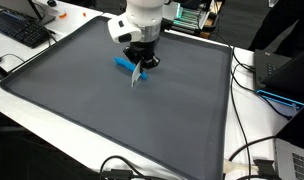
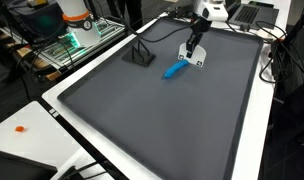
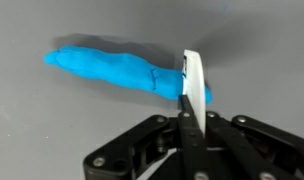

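Note:
A long blue lump, soft-looking like putty [image 3: 102, 68], lies on the dark grey mat [image 1: 92, 110] near its far edge; both exterior views show the lump [image 1: 123, 64] [image 2: 175, 69]. My gripper [image 3: 192, 115] is shut on a thin white flat piece [image 3: 195, 85] held edge-on. In the wrist view the piece's tip stands at the lump's right end, and I cannot tell whether it presses in. In the exterior views the gripper [image 1: 142, 62] [image 2: 195, 50] points down at the mat, with the white piece [image 1: 138, 74] [image 2: 199, 63] sticking out beside the lump.
The mat [image 2: 142, 110] covers a white table. A black keyboard [image 1: 22, 30] lies off one corner. A small black stand [image 2: 140, 55] sits on the mat near the lump. Cables [image 1: 257, 80] and dark equipment [image 1: 287, 70] line one side. A small orange item [image 2: 20, 128] lies on the table.

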Robot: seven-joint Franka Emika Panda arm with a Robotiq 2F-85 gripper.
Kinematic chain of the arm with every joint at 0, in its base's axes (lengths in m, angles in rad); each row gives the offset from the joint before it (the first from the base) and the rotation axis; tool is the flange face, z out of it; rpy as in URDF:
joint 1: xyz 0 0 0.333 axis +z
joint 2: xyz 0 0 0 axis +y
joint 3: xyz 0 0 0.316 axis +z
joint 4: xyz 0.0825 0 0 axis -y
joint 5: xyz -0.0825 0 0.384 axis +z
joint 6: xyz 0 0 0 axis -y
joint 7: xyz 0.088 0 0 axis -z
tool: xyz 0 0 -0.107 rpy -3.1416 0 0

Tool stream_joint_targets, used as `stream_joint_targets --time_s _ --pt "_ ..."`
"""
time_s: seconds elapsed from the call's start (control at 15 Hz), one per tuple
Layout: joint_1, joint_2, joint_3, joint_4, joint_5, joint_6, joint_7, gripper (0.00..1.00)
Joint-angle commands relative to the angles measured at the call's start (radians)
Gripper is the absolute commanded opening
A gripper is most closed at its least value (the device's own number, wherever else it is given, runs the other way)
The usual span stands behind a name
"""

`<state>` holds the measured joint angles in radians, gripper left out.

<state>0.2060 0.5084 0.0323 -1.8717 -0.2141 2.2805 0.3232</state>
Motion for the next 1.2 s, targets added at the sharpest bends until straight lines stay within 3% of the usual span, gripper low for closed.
stream_joint_targets --time_s 0.0,0.33,0.6,1.13 --pt "0.005 0.026 -0.021 -0.022 -0.017 0.042 -0.012 0.01" --pt "-0.011 0.022 -0.01 -0.046 0.012 0.063 -0.041 0.01" --pt "-0.046 0.004 0.029 -0.057 0.099 0.069 -0.117 0.01" --pt "-0.056 -0.013 0.053 -0.042 0.204 0.013 -0.186 0.01"
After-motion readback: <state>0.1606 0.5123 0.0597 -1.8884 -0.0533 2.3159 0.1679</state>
